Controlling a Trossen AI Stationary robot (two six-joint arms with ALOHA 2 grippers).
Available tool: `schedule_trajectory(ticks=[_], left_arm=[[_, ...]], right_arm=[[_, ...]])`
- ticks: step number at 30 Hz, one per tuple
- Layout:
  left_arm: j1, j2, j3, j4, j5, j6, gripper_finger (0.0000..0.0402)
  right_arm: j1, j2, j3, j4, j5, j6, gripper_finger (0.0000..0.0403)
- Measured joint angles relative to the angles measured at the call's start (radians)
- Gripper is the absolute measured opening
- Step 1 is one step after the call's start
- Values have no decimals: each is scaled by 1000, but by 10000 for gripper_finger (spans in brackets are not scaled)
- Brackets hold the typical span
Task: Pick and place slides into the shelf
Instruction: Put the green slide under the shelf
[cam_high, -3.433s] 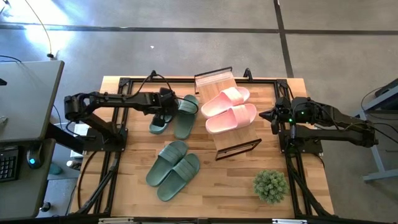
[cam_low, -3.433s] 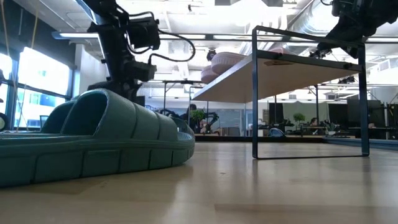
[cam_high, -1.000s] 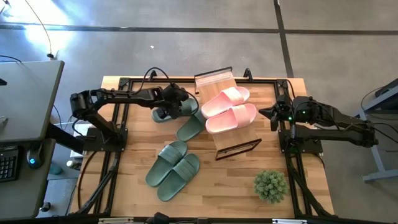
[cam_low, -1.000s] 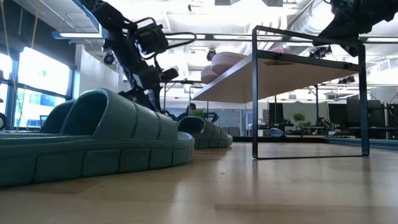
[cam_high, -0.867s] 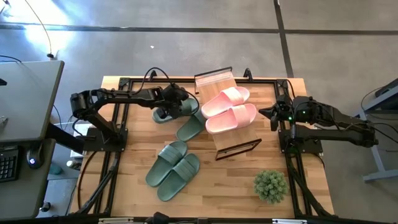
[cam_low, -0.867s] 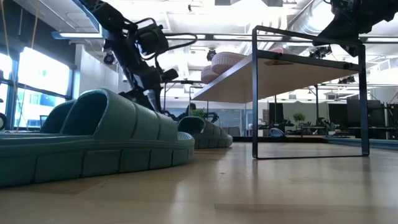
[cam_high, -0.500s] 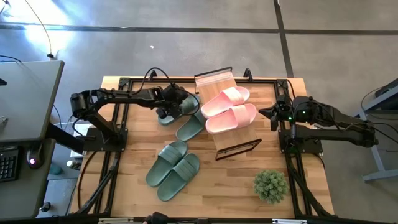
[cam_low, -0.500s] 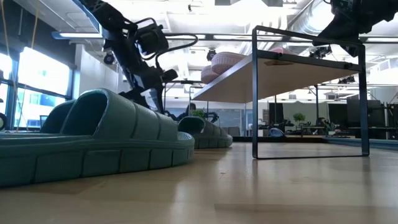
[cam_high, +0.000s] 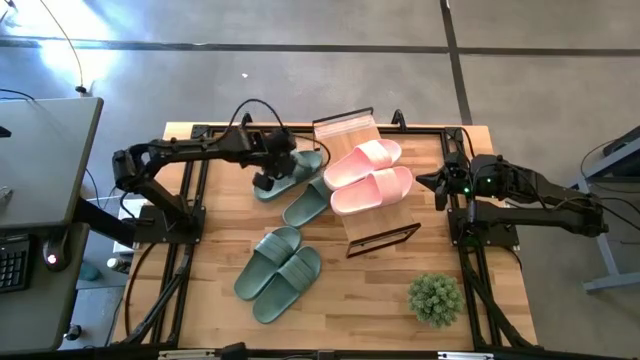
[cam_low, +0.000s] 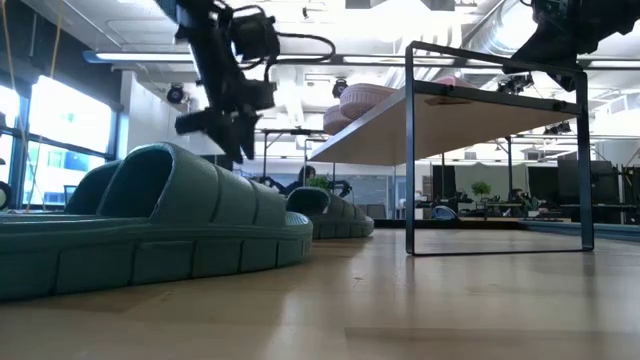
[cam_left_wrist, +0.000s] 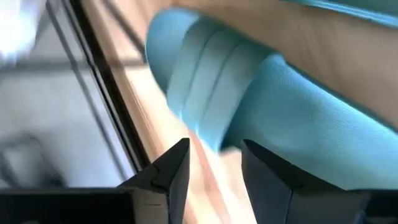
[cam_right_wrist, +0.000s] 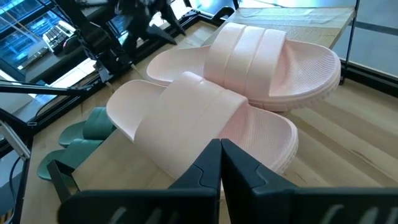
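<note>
A pale pink pair of slides (cam_high: 367, 175) (cam_right_wrist: 224, 99) lies on the shelf's slatted top (cam_high: 345, 128), which shows raised on its black frame in the low view (cam_low: 450, 110). My left gripper (cam_high: 268, 178) (cam_left_wrist: 216, 149) is open and hangs above the table (cam_low: 235, 140), beside a sage-green slide (cam_high: 298, 165) (cam_left_wrist: 249, 93) that lies on its sole left of the shelf. A second green slide (cam_high: 308, 202) (cam_low: 335, 213) lies just nearer. Another green pair (cam_high: 278, 272) (cam_low: 150, 220) rests toward the near edge. My right gripper (cam_high: 428, 183) (cam_right_wrist: 221, 146) is shut and waits right of the shelf, facing the pink pair.
A small potted plant (cam_high: 435, 298) stands near the table's near right corner. Black frame rails (cam_high: 195, 190) run along the table's left and right sides. Bare tabletop lies between the near green pair and the plant, and under the shelf.
My left gripper has risen from the green slide beside the shelf and drawn slightly toward the table's middle. That slide now lies uncovered on the table. The other slides, the shelf and the right arm have kept still.
</note>
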Motion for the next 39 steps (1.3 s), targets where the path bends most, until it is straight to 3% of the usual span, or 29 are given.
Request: schedule_trajectory(ticks=[4,7,13,19,26,31,39], left_arm=[[1,-8,106,-194,7,-211,104],[1,-8,159,-336,83,-397,87],[-12,-8,95,-426,256,-642,48],[-23,-39,-78,-330,349,-805,4],[-20,-164,-213,-220,342,-934,13],[-35,-171,-306,-182,379,-1004,2],[-32,-170,-431,118,331,-1121,4]], right_arm=[[0,0,0,0,-4,-5,0],[0,0,0,-3,-10,-9,0],[0,0,0,-30,-39,-16,0],[0,0,0,-58,-81,-18,0],[0,0,0,-58,-86,-39,0],[0,0,0,-73,-85,-45,0],[0,0,0,-79,-78,-45,0]])
